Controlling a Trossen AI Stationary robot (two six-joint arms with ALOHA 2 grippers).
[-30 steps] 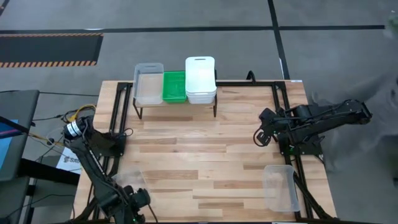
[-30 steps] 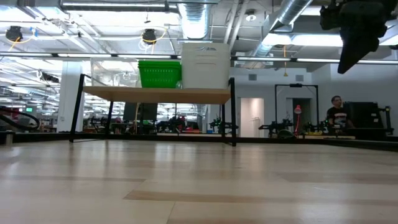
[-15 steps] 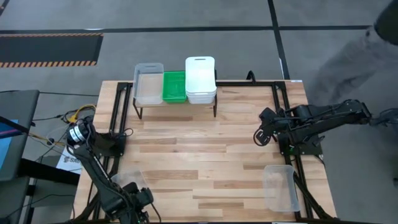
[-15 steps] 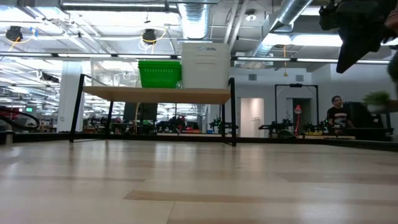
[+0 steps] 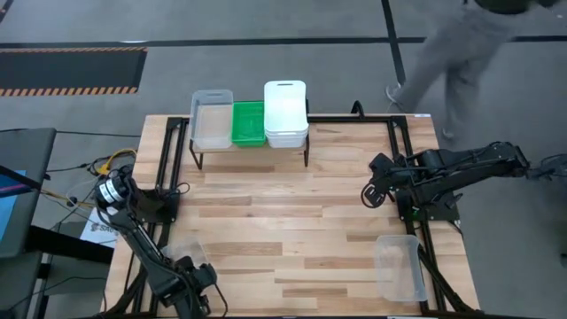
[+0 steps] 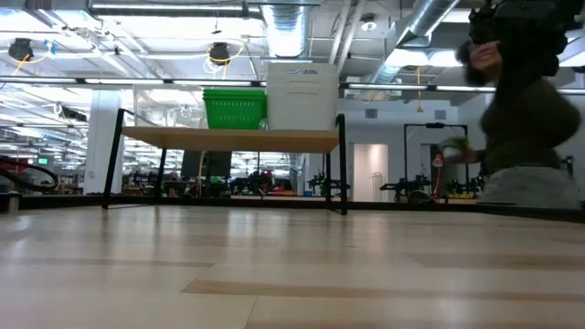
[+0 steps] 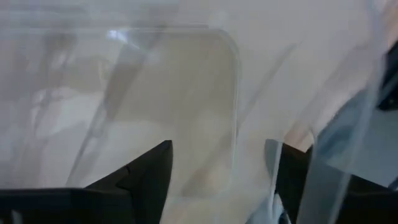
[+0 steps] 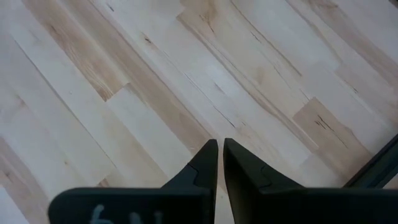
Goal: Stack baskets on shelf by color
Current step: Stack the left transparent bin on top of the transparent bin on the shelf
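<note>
On the shelf (image 6: pixel 228 139) at the table's far side stand a clear basket (image 5: pixel 212 119), a green basket (image 5: pixel 248 123) and a white stack (image 5: pixel 285 113), side by side. Another clear basket (image 5: pixel 398 266) lies near the right front corner. A third clear basket (image 5: pixel 181 255) sits at the near left. My left gripper (image 7: pixel 221 168) points down over it, open. One finger is inside the basket and one outside, on either side of its wall (image 7: pixel 236 124). My right gripper (image 8: pixel 220 163) hovers shut above bare boards at the right (image 5: pixel 372 191).
A black metal frame (image 5: pixel 354 118) runs round the tabletop's edges. A person (image 5: pixel 461 53) walks past the far right corner and blurs across the right side of the low view (image 6: pixel 526 119). Bare wooden boards (image 5: pixel 283 213) fill the middle of the table.
My left gripper has sunk straight down onto the clear basket at the near left, so its fingers now stand astride the wall. A person has come into view beyond the table's far right corner. My right arm has kept still.
</note>
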